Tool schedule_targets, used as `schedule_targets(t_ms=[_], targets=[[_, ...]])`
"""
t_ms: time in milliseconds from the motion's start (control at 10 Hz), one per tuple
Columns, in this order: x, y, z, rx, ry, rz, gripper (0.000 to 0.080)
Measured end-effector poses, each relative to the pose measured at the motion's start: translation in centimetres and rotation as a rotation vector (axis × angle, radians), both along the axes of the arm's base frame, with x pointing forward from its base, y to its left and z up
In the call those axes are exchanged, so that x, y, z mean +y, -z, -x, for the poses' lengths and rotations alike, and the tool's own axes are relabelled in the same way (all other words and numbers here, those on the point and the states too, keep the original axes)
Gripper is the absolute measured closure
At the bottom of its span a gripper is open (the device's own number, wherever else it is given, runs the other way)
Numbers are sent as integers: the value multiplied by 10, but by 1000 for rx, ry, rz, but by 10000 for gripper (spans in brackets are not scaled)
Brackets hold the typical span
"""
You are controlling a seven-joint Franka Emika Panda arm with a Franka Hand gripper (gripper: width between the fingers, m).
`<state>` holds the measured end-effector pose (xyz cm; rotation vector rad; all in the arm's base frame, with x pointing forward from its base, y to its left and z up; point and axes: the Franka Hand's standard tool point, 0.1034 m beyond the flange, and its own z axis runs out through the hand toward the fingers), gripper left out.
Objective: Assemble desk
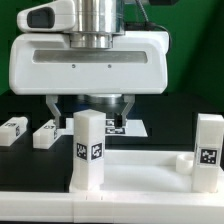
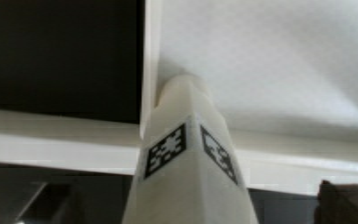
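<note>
— Is the pincer (image 1: 90,108) gripping anything?
— No, it's released. Its fingers (image 1: 56,106) stand wide, clear of the upright leg (image 1: 88,150) just below and between them.
— And the tabletop (image 1: 140,182)?
— It's under the pincer, on the black bench (image 1: 25,165), with that leg standing on it. A second leg (image 1: 208,150) stands well off to one side (the exterior view's right). A third leg (image 1: 45,133) and a fourth leg (image 1: 12,130) lie on the bench on the other side.

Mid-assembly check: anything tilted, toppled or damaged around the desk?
Nothing stands out. The leg under the open end effector and the second leg stand upright on the tabletop; two loose legs lie flat at the exterior view's left.
</note>
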<state>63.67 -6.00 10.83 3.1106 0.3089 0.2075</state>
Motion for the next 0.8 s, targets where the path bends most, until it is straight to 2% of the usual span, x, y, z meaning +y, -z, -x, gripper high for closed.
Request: schedule_targets(t_ms=[400, 600, 800], targets=[[-1, -1, 0, 5, -256, 51, 151], [-3, 0, 0, 8, -328, 65, 176], [-4, 0, 0, 8, -319, 65, 508]])
